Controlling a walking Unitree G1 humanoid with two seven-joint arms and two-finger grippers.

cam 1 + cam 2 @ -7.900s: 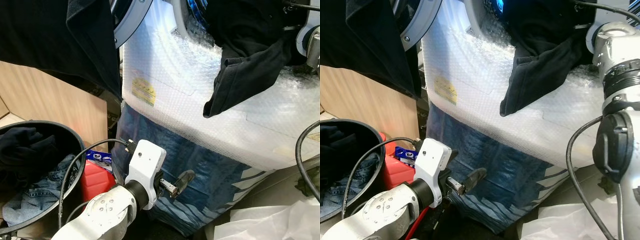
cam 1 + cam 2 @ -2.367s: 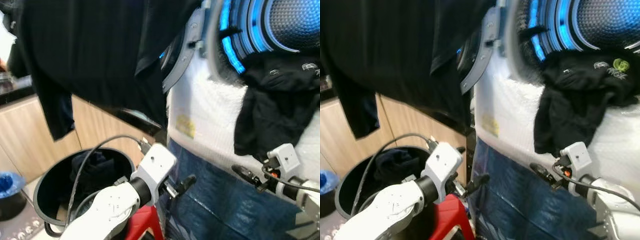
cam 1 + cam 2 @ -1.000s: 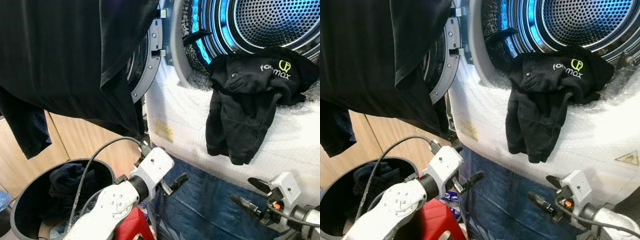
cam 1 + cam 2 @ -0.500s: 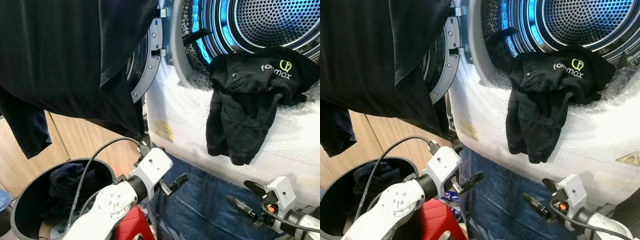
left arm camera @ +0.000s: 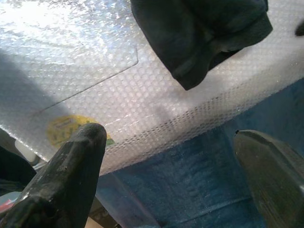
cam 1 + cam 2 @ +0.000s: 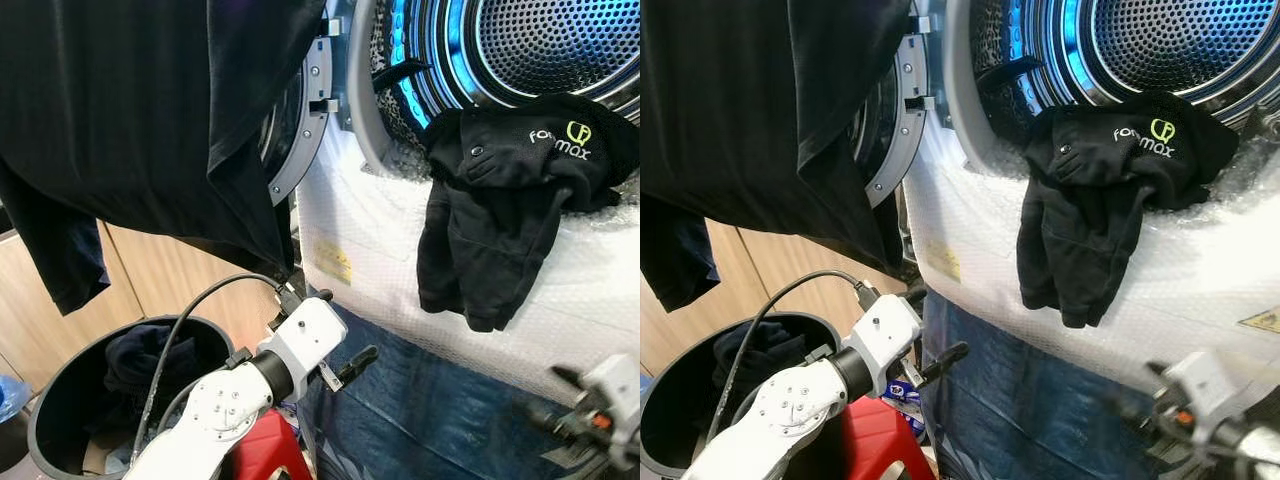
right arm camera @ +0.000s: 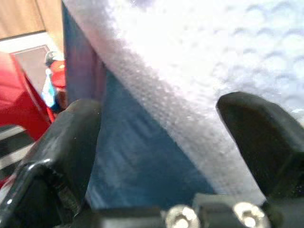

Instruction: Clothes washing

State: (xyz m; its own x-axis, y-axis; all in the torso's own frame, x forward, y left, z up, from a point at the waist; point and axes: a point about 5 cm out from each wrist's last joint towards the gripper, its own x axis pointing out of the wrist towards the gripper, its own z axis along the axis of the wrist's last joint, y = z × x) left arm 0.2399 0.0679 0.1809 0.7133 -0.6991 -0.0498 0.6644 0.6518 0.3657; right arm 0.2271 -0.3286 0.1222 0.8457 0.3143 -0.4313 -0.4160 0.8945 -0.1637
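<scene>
Here a black logo-printed garment (image 6: 500, 210) is hanging over the rim of the bubble-wrapped white washing machine (image 6: 600, 290), beside its grey round door (image 6: 300, 130). Left tool (image 5: 166, 156) and right tool (image 7: 161, 137) are gaping wide, empty, below it. A black round basket (image 6: 60, 440) is sitting leftward.

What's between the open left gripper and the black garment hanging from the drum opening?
In the left wrist view, only bubble wrap lies between the left gripper and the black garment; nothing else intervenes.

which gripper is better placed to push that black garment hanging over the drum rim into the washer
Right, probably. The right gripper is open and sits almost directly below the black garment hanging over the drum rim. The left gripper, also open, is farther off, beside the laundry basket.
</scene>
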